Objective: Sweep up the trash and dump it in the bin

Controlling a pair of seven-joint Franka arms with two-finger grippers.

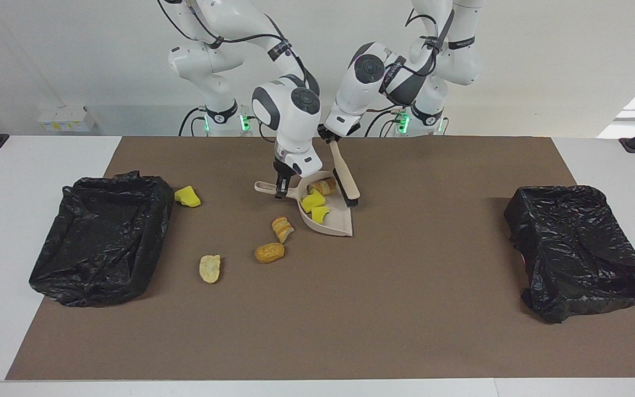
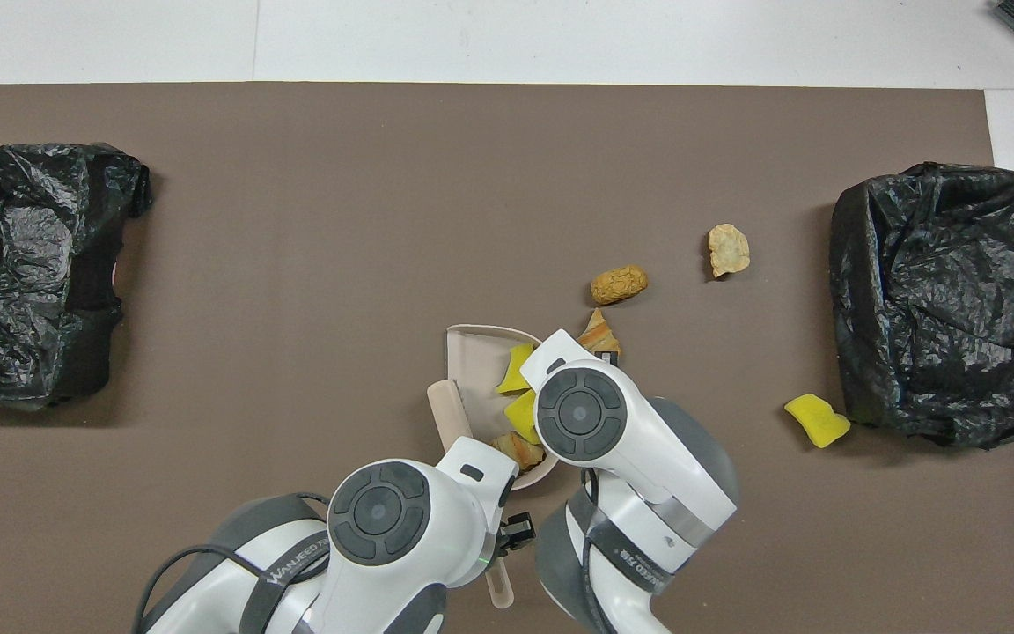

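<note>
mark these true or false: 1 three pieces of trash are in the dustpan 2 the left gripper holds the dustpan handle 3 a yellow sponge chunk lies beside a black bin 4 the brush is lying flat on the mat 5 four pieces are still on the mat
1. True: two yellow chunks and one bread-like lump sit in the dustpan.
2. False: the right gripper is shut on the dustpan handle; the left gripper holds the brush.
3. True: the yellow sponge chunk lies beside the black bin at the right arm's end.
4. False: the brush is held tilted, bristles down at the dustpan.
5. True: the sponge chunk and three bread-like lumps lie on the mat.
</note>
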